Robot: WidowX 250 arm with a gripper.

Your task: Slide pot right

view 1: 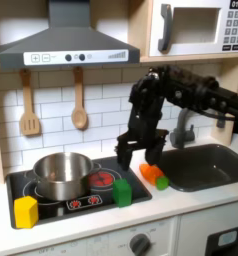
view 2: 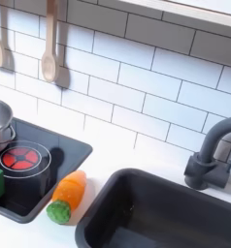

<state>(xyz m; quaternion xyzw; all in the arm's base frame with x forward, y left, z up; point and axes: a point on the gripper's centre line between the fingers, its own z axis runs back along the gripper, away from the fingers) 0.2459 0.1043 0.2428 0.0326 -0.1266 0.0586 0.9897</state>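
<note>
So the pot (view 1: 62, 173) is sitting on the back left burner of the toy stovetop (view 1: 51, 208) in the first exterior view, upright, shiny silver with low straight walls; in the second exterior view just a sliver of it pokes in at the second exterior view's left edge. The gripper (view 1: 139, 156) hangs off the black arm (view 1: 186, 95) to the pot's right in the first exterior view, well apart from it, above the stove's right edge, with both fingers pointing down and spread, nothing between them as far as I can tell (the picture's pretty soft there). On the stove there's a yellow block (view 1: 26, 211) at the front left corner, a green block (view 1: 123, 192) near the front right, and a red burner ring (view 1: 102, 180) just right of the pot. A toy carrot (view 1: 153, 176), orange with a green end, lies on the counter between the stove and the dark sink basin (view 1: 206, 165). Two wooden utensils, a spatula (view 1: 29, 108) and a spoon (view 1: 79, 105), hang on the white tile wall under the range hood (view 1: 63, 40), a microwave (view 1: 199, 27) sits up top right, and a grey faucet (view 2: 210, 155) stands behind the sink.
</note>
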